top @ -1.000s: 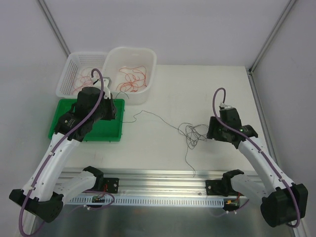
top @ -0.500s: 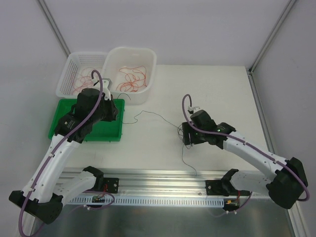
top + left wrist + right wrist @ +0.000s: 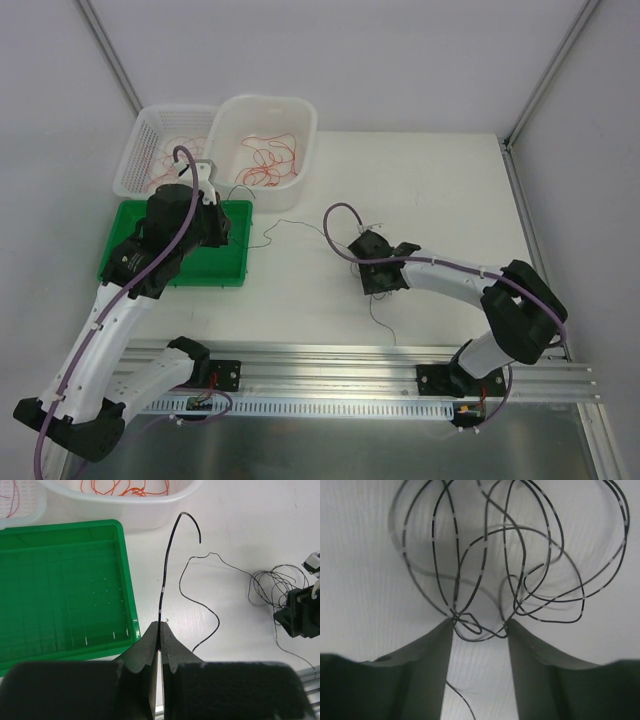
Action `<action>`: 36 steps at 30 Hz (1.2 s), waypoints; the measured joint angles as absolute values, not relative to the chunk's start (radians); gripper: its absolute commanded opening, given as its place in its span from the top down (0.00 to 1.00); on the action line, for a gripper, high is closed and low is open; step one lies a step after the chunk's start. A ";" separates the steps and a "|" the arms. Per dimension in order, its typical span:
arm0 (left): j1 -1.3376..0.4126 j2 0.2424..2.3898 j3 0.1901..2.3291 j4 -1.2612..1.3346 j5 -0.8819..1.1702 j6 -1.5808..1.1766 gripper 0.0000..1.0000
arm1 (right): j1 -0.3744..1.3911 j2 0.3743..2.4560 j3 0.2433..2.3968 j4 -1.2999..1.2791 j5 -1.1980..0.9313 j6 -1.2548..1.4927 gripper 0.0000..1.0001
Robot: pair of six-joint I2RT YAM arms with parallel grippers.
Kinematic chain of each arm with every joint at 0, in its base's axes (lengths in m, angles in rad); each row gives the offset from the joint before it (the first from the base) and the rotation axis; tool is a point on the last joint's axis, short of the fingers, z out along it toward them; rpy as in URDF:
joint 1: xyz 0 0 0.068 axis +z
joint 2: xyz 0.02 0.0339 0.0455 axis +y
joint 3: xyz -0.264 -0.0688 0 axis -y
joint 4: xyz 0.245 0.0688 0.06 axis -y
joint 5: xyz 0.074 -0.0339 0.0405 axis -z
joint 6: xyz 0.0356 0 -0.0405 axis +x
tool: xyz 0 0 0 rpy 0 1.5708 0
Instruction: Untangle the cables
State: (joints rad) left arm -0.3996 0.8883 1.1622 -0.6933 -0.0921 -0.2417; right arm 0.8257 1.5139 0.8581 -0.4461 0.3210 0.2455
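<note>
Clamped shut, the left gripper [image 3: 160, 630] pinches one black cable [image 3: 165, 570] beside the green tray [image 3: 60, 580]. The right gripper [image 3: 480, 625], jaws apart, straddles the black tangle [image 3: 512, 555] on the table [image 3: 430, 190], having swung in from the right within the last second. Pulling the strands apart looks to be the step in hand; next it should close on one loop.

right wrist: cables [image 3: 520, 587] cut at top edge | top view centre: their tangle hidden under right pincer [image 3: 375, 280] | left wrist: white tub [image 3: 150, 509] cut at top
</note>
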 measured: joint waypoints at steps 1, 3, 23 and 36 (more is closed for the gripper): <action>-0.400 0.884 1.162 -0.694 -0.100 -0.241 1.00 | 0.825 1.530 0.863 -0.443 0.338 0.243 0.58; -0.400 0.876 1.162 -0.696 -0.119 -0.237 1.00 | 0.825 1.547 0.870 -0.443 0.367 0.243 0.74; -0.418 0.976 1.096 -0.683 -0.038 -0.278 1.00 | 0.553 0.943 1.255 -0.723 0.500 -0.017 0.99; -0.667 1.073 0.857 -0.382 0.093 -0.355 0.09 | 0.553 0.893 1.349 -0.743 0.221 -0.085 0.99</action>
State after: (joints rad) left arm -0.6666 1.0733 0.8566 -0.3824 0.0933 -0.3550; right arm 0.5529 0.8928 1.3491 -0.7425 0.2214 -0.0853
